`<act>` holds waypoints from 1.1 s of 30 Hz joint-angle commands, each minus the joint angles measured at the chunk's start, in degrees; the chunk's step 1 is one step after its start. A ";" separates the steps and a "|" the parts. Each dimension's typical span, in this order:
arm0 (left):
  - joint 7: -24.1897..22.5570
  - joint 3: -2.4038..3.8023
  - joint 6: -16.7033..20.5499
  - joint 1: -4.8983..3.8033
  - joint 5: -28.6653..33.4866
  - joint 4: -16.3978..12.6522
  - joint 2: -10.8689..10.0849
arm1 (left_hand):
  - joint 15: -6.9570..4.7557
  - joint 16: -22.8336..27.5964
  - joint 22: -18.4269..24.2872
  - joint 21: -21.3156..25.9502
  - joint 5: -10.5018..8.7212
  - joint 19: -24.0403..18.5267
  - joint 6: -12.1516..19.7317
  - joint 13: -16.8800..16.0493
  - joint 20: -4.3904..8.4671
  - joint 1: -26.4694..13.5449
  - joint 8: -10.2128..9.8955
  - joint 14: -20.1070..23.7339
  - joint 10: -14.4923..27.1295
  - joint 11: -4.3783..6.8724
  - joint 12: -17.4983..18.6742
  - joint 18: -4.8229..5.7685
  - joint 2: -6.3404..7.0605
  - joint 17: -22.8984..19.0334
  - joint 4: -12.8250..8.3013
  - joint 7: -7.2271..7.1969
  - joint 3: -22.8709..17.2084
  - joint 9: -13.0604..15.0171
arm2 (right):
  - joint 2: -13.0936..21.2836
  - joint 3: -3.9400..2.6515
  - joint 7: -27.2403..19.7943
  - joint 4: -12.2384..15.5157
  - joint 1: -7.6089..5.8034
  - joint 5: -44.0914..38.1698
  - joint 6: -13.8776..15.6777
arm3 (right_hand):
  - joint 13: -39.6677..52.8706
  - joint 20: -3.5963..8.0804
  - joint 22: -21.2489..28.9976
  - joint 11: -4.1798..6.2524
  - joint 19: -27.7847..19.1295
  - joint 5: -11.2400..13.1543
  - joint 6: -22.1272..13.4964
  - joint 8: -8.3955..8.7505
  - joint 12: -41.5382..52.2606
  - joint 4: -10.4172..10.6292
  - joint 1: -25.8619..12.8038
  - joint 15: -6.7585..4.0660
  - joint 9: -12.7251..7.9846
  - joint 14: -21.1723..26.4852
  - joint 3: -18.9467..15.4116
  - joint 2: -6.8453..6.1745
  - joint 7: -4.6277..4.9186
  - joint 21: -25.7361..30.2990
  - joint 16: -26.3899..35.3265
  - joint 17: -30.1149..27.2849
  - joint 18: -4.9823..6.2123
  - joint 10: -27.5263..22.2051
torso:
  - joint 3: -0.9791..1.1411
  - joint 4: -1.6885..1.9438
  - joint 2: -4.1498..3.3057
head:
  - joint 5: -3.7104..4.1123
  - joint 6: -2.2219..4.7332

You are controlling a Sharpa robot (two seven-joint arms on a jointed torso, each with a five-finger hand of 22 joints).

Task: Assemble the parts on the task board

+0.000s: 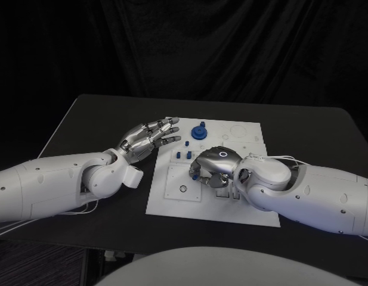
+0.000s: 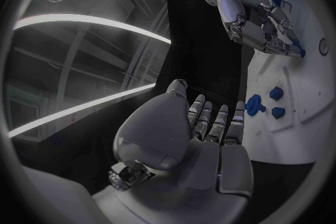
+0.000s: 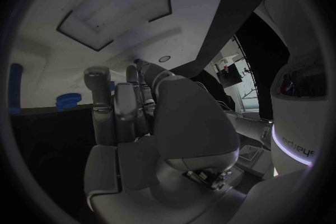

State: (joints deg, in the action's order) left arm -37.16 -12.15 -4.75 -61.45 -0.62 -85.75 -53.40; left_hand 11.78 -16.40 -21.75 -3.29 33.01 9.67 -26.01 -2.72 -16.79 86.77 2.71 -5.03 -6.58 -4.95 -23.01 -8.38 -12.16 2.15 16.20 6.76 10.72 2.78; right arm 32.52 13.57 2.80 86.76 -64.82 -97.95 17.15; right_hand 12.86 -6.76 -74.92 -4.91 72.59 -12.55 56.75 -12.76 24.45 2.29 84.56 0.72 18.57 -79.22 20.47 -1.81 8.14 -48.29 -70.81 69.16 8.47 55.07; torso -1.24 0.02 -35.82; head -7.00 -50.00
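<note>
The white task board [image 1: 240, 134] carries small blue parts [image 1: 200, 131]; left hand [image 1: 150, 138] spread empty, right hand [image 1: 216, 165] fingers curled, grasp unclear.

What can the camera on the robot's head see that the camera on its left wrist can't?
Head view alone: the whole task board, edge to edge, lying on the black table, and both white arms coming in from the sides.

Left wrist view alone: the left hand seen from its palm side, fingers apart and holding nothing, with the board's edge just past its fingertips.

Both: the right hand, bent down over the board, and a round blue part standing on the board beyond the left hand.
</note>
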 commanded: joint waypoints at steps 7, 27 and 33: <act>-0.23 0.05 -0.99 0.16 0.26 -0.04 0.15 | 0.48 -0.07 0.05 -0.23 0.03 0.33 -0.53 -0.03 -0.05 0.46 0.31 0.11 0.02 -0.61 -0.11 0.57 0.03 0.07 0.07 0.29 -0.47 0.08 | -0.04 0.11 1.41 -0.33 0.39 -0.42 -2.20 | -1.41 -0.69 -4.19 -1.53 -0.92 1.85 -7.13 4.84 -3.29 1.95 -2.33 1.21 -2.16 0.85 0.16 -0.95 0.99 2.99 1.60 -1.49 -0.63 -2.98 | 0.03 0.04 0.03 | 0.19 0.00; -0.32 0.05 -0.83 0.32 0.26 -0.02 -0.28 | 0.53 -0.13 0.11 -0.22 -0.08 0.39 -1.44 -0.05 -0.05 0.53 0.48 0.11 0.03 -0.80 -0.23 0.72 -0.06 0.08 0.06 0.50 -0.59 0.19 | 4.72 -0.06 1.49 2.70 -1.81 0.87 4.81 | -3.32 -1.16 -2.69 -3.16 -2.63 5.78 -25.35 8.76 -7.47 3.37 -3.23 1.23 -10.54 3.35 -5.02 -1.73 -3.90 10.02 3.77 -4.22 0.23 -15.37 | 0.10 -0.03 -0.02 | 0.24 0.00; -0.49 0.05 -0.43 0.34 0.26 -0.36 -0.88 | 0.55 -0.24 0.07 -0.24 0.12 0.47 -1.62 -0.06 -0.05 0.63 0.53 0.07 -0.01 -0.88 -0.34 0.80 -0.08 0.10 0.01 0.56 -0.67 0.22 | 10.48 -0.07 4.16 7.09 -6.27 2.02 2.41 | -2.93 -1.15 -3.39 -3.11 -1.69 1.60 -15.83 7.05 -5.68 2.11 -1.14 1.37 -9.29 2.89 -4.38 -1.01 -2.52 9.13 3.08 -3.81 0.00 -13.78 | 0.11 0.06 0.05 | 0.24 0.00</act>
State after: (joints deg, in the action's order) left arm -36.84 -12.15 -5.01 -61.16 -0.62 -85.87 -54.26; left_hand 11.98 -16.40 -21.70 -3.29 33.01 9.67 -27.24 -2.72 -16.79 86.77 2.95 -4.82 -6.56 -5.36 -23.03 -8.38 -12.16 2.20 16.20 7.37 10.40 2.91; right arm 42.43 13.51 3.96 93.01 -70.62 -97.01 19.28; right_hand 9.86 -7.89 -74.91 -7.98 70.71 -10.84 40.84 -5.51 18.65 4.57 83.10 2.01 9.23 -76.20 16.13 -2.85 5.57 -39.15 -67.65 65.39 8.48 41.04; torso -1.15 0.04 -35.81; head -6.67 -50.00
